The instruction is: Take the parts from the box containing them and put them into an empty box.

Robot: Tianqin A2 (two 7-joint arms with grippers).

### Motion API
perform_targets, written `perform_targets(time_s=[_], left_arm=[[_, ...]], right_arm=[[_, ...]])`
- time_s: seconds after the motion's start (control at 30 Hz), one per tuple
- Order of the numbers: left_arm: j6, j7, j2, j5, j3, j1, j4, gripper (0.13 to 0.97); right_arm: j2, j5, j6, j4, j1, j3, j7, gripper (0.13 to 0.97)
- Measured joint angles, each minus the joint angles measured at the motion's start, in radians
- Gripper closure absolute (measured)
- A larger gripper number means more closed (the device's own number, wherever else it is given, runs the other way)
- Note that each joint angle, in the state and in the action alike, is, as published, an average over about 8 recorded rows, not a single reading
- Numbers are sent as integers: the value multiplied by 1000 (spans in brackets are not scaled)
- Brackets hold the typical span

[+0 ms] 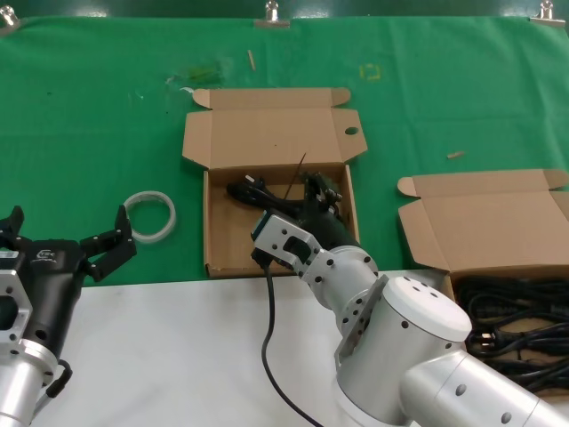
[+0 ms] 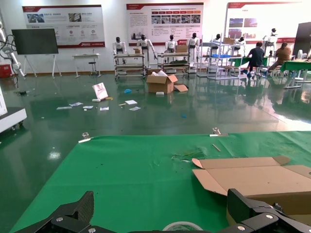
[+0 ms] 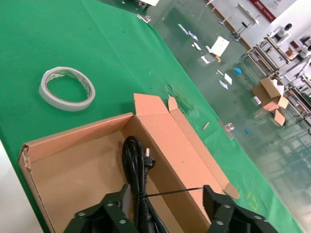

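Observation:
The box with the punched lid flap (image 1: 351,132) lies open mid-table. One part, a black cable bundle (image 1: 258,191), rests inside it on the cardboard floor (image 3: 73,170). My right gripper (image 1: 318,197) hangs low in this box, open. In the right wrist view its fingers (image 3: 114,208) straddle the cable bundle (image 3: 135,162) without closing, and a thin black tie sticks out sideways from the cable. At the right edge stands the box containing the parts (image 1: 484,227), with more black cables (image 1: 511,311) in it. My left gripper (image 1: 69,221) is open and idle at the near left.
A white translucent tape ring (image 1: 149,216) lies on the green cloth left of the centre box, also seen as the ring (image 3: 66,88) and the ring (image 2: 182,226). A white table strip (image 1: 178,338) runs along the near side. The box lid (image 2: 252,177) stands right of my left gripper (image 2: 165,213).

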Motion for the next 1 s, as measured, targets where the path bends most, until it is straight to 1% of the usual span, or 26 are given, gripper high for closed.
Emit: perform_targets(time_s=[0.03, 0.07, 0.3, 0.33, 0.37, 0.63, 0.77, 1.0], left_arm=[[0, 0, 0, 0, 0, 0, 0, 132], [0, 0, 0, 0, 0, 0, 0, 132], [0, 0, 0, 0, 0, 0, 0, 132], [0, 0, 0, 0, 0, 0, 0, 132], [0, 0, 0, 0, 0, 0, 0, 132], [0, 0, 0, 0, 0, 0, 0, 132], [0, 0, 0, 0, 0, 0, 0, 132], [0, 0, 0, 0, 0, 0, 0, 132]], right_arm=[[0, 0, 0, 0, 0, 0, 0, 638], [0, 0, 0, 0, 0, 0, 0, 638], [0, -21, -14, 6, -13, 19, 31, 455], [0, -29, -20, 8, -18, 26, 43, 429], [0, -37, -26, 11, -23, 34, 56, 429], [0, -127, -87, 37, -79, 115, 190, 263], [0, -177, -121, 52, -111, 160, 266, 263], [0, -265, -182, 78, -166, 240, 400, 175]])
